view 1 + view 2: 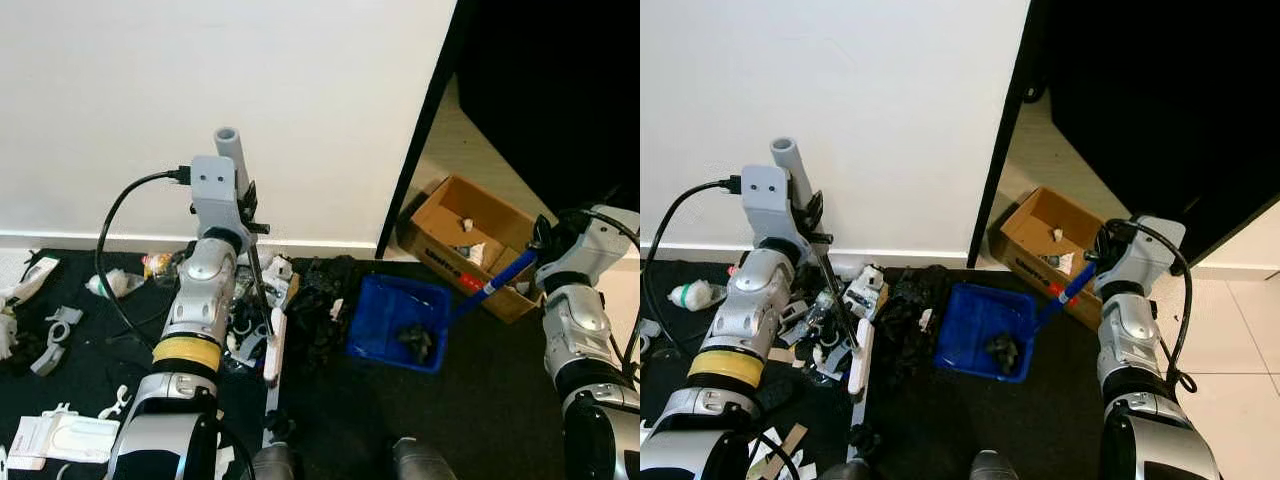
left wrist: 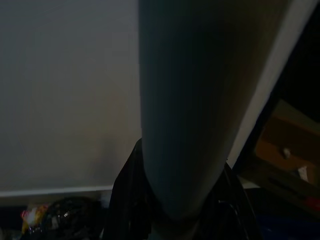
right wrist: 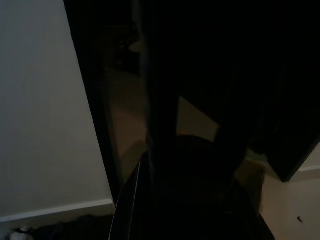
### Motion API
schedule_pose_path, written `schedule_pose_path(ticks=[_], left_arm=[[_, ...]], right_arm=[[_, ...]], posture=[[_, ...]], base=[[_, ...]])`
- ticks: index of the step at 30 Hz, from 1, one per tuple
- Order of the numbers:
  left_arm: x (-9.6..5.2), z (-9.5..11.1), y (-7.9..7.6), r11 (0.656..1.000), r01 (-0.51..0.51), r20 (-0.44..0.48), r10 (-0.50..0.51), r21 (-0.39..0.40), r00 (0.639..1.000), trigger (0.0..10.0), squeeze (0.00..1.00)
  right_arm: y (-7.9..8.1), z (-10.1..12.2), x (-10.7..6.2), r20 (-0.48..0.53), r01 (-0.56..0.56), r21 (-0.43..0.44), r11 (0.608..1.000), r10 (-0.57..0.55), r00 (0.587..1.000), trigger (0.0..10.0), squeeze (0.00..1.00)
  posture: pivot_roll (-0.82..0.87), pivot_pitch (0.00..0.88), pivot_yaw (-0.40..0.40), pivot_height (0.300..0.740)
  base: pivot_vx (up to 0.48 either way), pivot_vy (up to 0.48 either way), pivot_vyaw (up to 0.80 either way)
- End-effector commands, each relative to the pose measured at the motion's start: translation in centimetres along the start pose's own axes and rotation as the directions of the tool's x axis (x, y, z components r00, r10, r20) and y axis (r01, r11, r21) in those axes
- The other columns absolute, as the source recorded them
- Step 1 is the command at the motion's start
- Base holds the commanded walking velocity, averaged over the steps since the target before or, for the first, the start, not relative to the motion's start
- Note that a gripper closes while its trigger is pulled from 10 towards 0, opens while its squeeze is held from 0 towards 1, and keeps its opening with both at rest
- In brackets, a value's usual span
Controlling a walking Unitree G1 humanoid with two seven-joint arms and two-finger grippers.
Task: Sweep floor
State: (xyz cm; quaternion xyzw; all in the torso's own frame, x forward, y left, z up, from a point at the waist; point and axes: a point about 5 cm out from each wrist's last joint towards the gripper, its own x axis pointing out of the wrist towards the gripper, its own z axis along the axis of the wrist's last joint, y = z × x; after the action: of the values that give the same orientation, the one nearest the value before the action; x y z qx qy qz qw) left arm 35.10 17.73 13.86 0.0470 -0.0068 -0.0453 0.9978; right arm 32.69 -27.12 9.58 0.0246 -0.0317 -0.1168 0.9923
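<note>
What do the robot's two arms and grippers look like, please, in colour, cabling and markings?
Both arms are jointed silver-grey shells with black sections. The left arm wears a yellow band and carries a looping black cable into a pale grey wrist block. The right arm has a black cable too. The gripper fingers are black.

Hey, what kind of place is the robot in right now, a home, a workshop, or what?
Probably a room in a home, by a doorway. A white wall with a baseboard meets a dark floor strewn with litter. A blue dustpan and an open cardboard box sit near the dark door opening.
</note>
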Motion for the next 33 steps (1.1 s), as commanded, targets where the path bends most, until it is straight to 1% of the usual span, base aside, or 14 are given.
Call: schedule_pose_path(ticks=[1,2,3,4,7,8,9,14,15,17,20,24,27,33], left_arm=[[-0.2,0.0,0.1,0.998,0.032,-0.012,-0.031,0.06,0.999,10.0,0.0],[-0.5,-0.5,0.3,0.987,0.072,-0.06,-0.064,0.141,0.996,10.0,0.0],[-0.5,-0.5,0.3,0.987,0.072,-0.06,-0.064,0.141,0.996,10.0,0.0],[-0.7,-0.8,0.8,0.973,0.102,-0.103,-0.082,0.208,0.991,10.0,0.0],[-0.9,-1.0,1.5,0.962,0.11,-0.141,-0.076,0.249,0.987,10.0,0.0],[-1.3,-1.0,3.2,0.95,0.097,-0.183,-0.043,0.298,0.982,10.0,0.0],[-1.4,-0.9,4.0,0.944,0.089,-0.199,-0.025,0.317,0.98,10.0,0.0],[-1.7,-0.8,5.2,0.938,0.075,-0.216,0.0,0.337,0.976,10.0,0.0],[-1.8,-0.9,5.3,0.944,0.073,-0.223,0.0,0.321,0.975,10.0,0.0],[-1.8,-1.0,5.1,0.947,0.074,-0.227,-0.001,0.312,0.974,10.0,0.0],[-2.1,-2.1,3.7,0.963,0.087,-0.248,-0.022,0.254,0.968,10.0,0.0],[-2.1,-2.3,3.2,0.967,0.091,-0.255,-0.028,0.238,0.967,10.0,0.0],[-2.1,-3.2,2.2,0.976,0.082,-0.265,-0.026,0.203,0.964,10.0,0.0],[-1.6,-4.0,0.4,0.984,0.053,-0.228,-0.013,0.173,0.974,10.0,0.0]], right_arm=[[-0.5,-0.1,-0.1,-0.013,0.002,0.01,1.0,-0.002,1.0,10.0,0.0],[-0.7,-0.4,-0.2,-0.037,-0.009,0.005,1.0,0.009,0.999,10.0,0.0],[-0.7,-0.4,-0.2,-0.037,-0.009,0.005,1.0,0.009,0.999,10.0,0.0],[-0.9,-0.6,-0.3,-0.059,-0.014,0.0,1.0,0.014,0.998,10.0,0.0],[-1.3,-0.7,-0.4,-0.072,-0.013,-0.007,1.0,0.012,0.997,10.0,0.0],[-1.9,-0.9,-0.4,-0.103,-0.017,-0.009,1.0,0.016,0.995,10.0,0.0],[-1.9,-1.0,-0.5,-0.122,-0.035,-0.008,0.999,0.034,0.992,10.0,0.0],[-1.4,-1.5,-0.7,-0.151,-0.1,-0.017,0.995,0.096,0.984,10.0,0.0],[-0.8,-1.8,-0.8,-0.165,-0.145,-0.036,0.989,0.137,0.977,10.0,0.0],[-0.5,-1.9,-0.8,-0.168,-0.156,-0.041,0.987,0.147,0.975,10.0,0.0],[0.6,-2.1,-0.8,-0.175,-0.192,-0.048,0.98,0.181,0.968,10.0,0.0],[1.0,-2.2,-0.8,-0.175,-0.204,-0.05,0.978,0.193,0.966,10.0,0.0],[2.1,-2.3,-0.7,-0.18,-0.24,-0.064,0.969,0.225,0.958,10.0,0.0],[3.6,-2.4,-0.5,-0.19,-0.281,-0.084,0.956,0.261,0.946,10.0,0.0]], posture=[[0.0,0.095,-0.02,0.74],[0.0,0.097,-0.021,0.74],[0.0,0.097,-0.021,0.74],[0.0,0.098,-0.021,0.74],[0.0,0.098,-0.021,0.74],[0.01,0.104,-0.021,0.74],[0.01,0.105,-0.021,0.74],[0.01,0.109,-0.022,0.74],[0.01,0.114,-0.025,0.74],[0.01,0.116,-0.024,0.74],[0.01,0.123,-0.023,0.74],[0.01,0.127,-0.024,0.74],[0.01,0.142,-0.029,0.74],[0.02,0.174,-0.038,0.74]], base=[[0.0,0.0,0.0],[0.0,0.0,0.0],[0.0,0.0,0.0],[0.0,0.0,0.0],[0.0,0.0,0.0],[0.0,0.0,0.0],[0.0,0.0,0.0],[0.0,0.0,0.0],[0.0,0.0,0.0],[0.0,0.0,0.0],[0.0,0.0,0.0],[0.0,0.0,0.0],[0.0,0.0,0.0],[0.0,0.0,0.0]])
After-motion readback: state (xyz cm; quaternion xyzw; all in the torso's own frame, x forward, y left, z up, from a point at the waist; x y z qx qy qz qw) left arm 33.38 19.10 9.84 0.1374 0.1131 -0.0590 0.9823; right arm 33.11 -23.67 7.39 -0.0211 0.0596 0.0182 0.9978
